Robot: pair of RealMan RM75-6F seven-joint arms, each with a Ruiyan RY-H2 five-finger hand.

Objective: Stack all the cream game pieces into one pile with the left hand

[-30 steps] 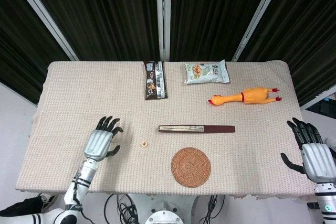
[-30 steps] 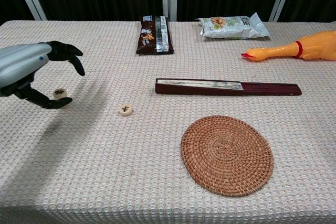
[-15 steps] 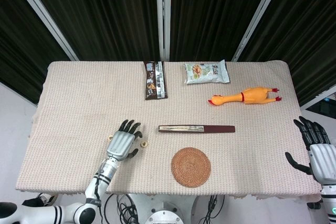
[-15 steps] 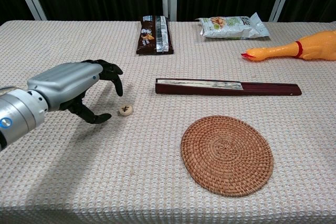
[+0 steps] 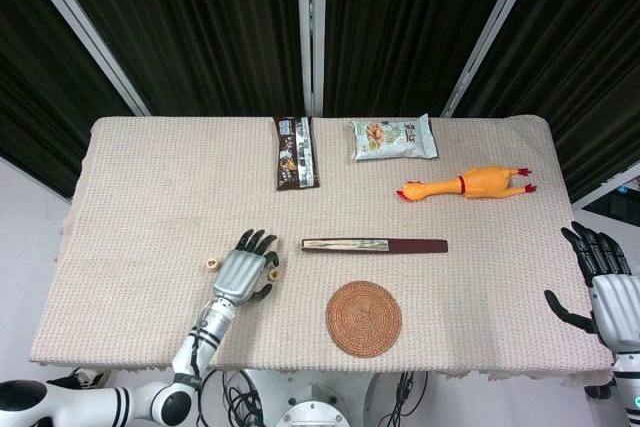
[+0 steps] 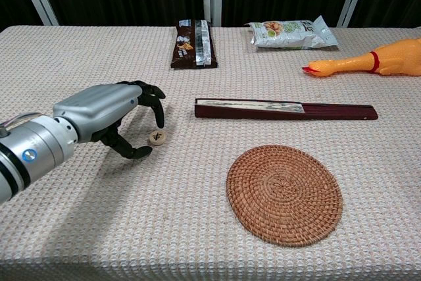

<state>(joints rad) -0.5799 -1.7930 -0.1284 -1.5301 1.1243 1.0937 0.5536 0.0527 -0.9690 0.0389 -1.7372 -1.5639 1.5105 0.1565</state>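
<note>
Left hand [image 6: 115, 113] — low over the cloth-covered table [image 5: 130, 177], fingers curved down and apart, thumb beneath, nothing in its grasp. One cream game piece [image 6: 156, 137] lies flat just under the fingertips; whether they touch it cannot be told. A second cream piece [image 5: 212, 264] lies just left of the hand in the head view. Right hand [image 5: 605, 282] — at the table's right edge, fingers spread, holding nothing. Also present: closed fan [image 6: 283, 108], woven coaster [image 6: 284, 194], rubber chicken [image 5: 465, 185], two snack packets [image 5: 296, 151] at the far side.
</note>
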